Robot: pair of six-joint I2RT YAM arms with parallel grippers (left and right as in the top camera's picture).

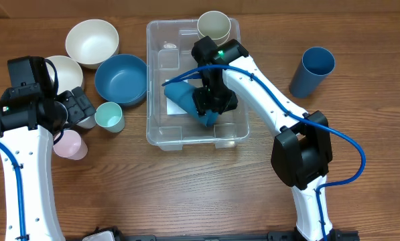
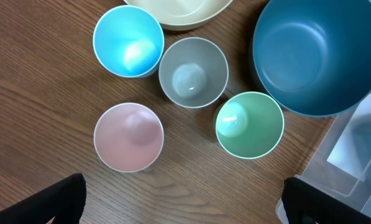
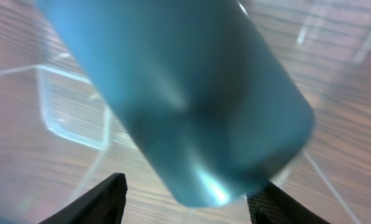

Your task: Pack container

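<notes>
Jaws of my right gripper (image 1: 210, 110) clench the teal cup (image 1: 183, 94), tipped sideways, probably to lie low inside the container (image 1: 161, 137). My left gripper (image 2: 185, 202) gapes empty over small cups (image 2: 193, 71) at nine o'clock.

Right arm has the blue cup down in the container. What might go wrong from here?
1. The blue cup sits tilted in the right gripper's jaws; released, it may roll across the container.
2. The cream cup stands beside that arm's wrist; lifting out might tip it.
3. The left gripper hangs open over close-packed cups; going for the pink cup may bump the grey cup.
</notes>
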